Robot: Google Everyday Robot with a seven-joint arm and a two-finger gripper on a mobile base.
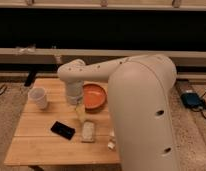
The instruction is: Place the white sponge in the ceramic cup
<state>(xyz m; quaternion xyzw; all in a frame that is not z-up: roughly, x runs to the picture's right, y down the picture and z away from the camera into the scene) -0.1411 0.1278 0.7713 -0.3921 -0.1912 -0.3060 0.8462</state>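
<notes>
With the gripper (80, 113), open or closed I cannot tell, hanging just behind the sponge (88, 131) on the table (31, 150) beside the phone (62, 130), well apart from the cup (38, 97), an off-centre descent could shove the soft sponge away rather than catch it.

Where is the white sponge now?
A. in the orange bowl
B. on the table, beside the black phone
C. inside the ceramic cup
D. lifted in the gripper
B: the white sponge lies flat on the table beside the black phone; the gripper is just beyond it, by the orange bowl, and the ceramic cup stands apart.
</notes>
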